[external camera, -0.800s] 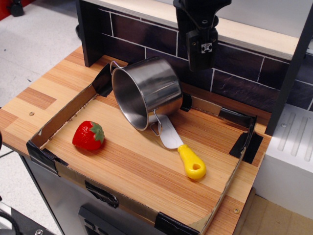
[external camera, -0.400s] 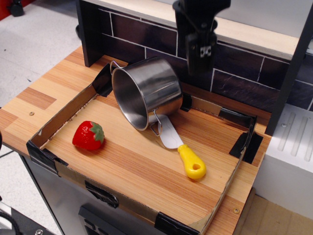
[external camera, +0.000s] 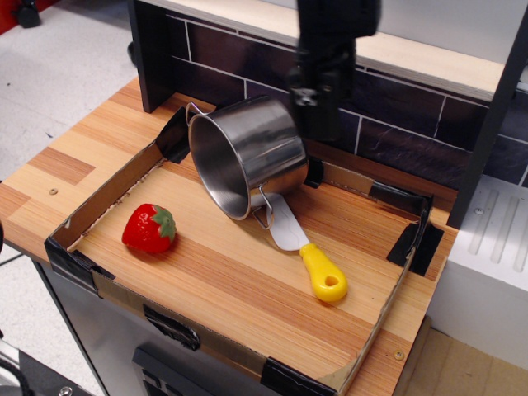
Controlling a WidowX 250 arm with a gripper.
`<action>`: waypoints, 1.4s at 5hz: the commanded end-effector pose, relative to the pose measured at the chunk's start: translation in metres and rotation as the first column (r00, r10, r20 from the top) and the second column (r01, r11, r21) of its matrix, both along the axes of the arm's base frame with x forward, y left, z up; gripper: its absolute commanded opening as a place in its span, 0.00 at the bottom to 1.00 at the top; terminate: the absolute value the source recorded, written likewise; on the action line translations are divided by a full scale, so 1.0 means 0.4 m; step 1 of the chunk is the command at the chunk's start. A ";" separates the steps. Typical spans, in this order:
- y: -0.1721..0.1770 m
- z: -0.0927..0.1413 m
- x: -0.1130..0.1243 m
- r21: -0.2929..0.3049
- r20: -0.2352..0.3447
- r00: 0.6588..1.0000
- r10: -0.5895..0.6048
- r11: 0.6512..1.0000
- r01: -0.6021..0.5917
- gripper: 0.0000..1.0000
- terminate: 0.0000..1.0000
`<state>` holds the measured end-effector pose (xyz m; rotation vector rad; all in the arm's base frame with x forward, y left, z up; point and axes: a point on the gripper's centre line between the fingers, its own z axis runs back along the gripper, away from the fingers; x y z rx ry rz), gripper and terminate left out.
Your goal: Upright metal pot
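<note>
A: Where is the metal pot (external camera: 247,153) found, relative to the claw?

B: It is laid on its side at the back of the cardboard-walled tray (external camera: 115,183), its mouth turned to the front left. The gripper (external camera: 318,124) is seen just behind and to the right of it, blurred; whether the claw is released or clenched cannot be told.

A: What is placed around it?

B: A knife with a yellow handle (external camera: 307,252) is laid in front, its blade reaching under the pot's lower handle. A toy strawberry (external camera: 149,228) is set well apart at the left. A dark tiled wall (external camera: 239,62) is raised behind.
</note>
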<state>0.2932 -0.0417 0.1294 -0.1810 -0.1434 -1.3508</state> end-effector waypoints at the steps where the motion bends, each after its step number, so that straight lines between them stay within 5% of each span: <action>1: 0.020 0.000 0.017 0.114 0.034 0.924 -0.382 0.920 0.376 1.00 0.00; 2: 0.029 -0.030 0.018 0.235 0.019 0.852 -0.524 0.830 0.506 1.00 0.00; 3: 0.035 -0.050 0.009 0.268 0.002 0.796 -0.606 0.767 0.583 1.00 0.00; 4: 0.042 -0.076 -0.017 0.239 -0.023 0.743 -0.669 0.718 0.654 1.00 0.00; 7: 0.078 -0.119 -0.018 0.247 -0.019 0.785 -0.620 0.758 0.604 1.00 0.00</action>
